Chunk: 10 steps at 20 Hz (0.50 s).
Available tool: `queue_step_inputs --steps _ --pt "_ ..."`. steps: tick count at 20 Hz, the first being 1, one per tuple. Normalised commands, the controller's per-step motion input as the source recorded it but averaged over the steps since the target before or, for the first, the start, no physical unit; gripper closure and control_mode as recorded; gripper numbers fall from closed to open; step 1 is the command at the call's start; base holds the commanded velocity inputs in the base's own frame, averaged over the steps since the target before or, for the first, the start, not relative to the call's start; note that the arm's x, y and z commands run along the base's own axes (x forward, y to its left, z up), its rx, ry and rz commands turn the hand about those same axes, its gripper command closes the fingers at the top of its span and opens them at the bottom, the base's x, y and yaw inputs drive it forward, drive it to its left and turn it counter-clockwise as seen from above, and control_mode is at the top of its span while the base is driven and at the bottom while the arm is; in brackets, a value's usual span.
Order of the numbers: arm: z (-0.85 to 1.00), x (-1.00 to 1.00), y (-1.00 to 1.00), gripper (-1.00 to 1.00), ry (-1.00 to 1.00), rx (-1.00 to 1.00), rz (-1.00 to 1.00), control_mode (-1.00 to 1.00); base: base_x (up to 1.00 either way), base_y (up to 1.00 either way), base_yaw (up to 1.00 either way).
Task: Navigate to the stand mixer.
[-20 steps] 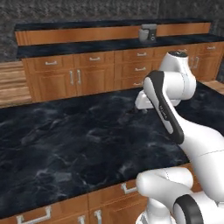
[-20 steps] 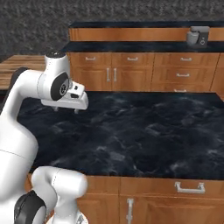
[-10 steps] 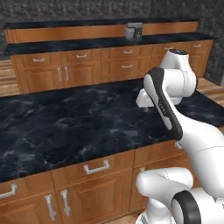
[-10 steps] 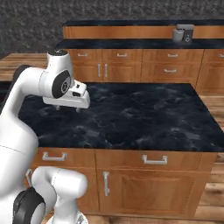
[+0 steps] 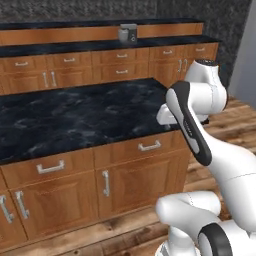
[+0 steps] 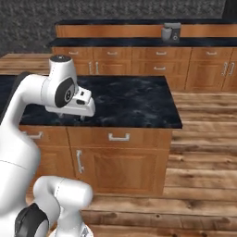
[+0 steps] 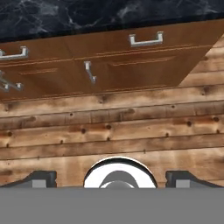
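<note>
The stand mixer (image 5: pixel 128 34) sits on the far counter (image 5: pixel 165 42), well beyond the island (image 5: pixel 75 117). My gripper (image 7: pixel 112 178) hangs empty, fingers apart. Cutting the island's corner could clip my arm against it.

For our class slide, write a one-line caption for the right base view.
Stand mixer on the far counter, beyond the dark-topped island.
</note>
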Motion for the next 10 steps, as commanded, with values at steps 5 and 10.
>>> queue_step_inputs --steps 5,10 --pt "0.0 0.0 0.0 -1.0 0.0 0.0 0.0 1.0 -0.21 -1.0 0.0" --pt "0.0 0.0 0.0 -1.0 0.0 0.0 0.0 1.0 0.0 -1.0 0.0"
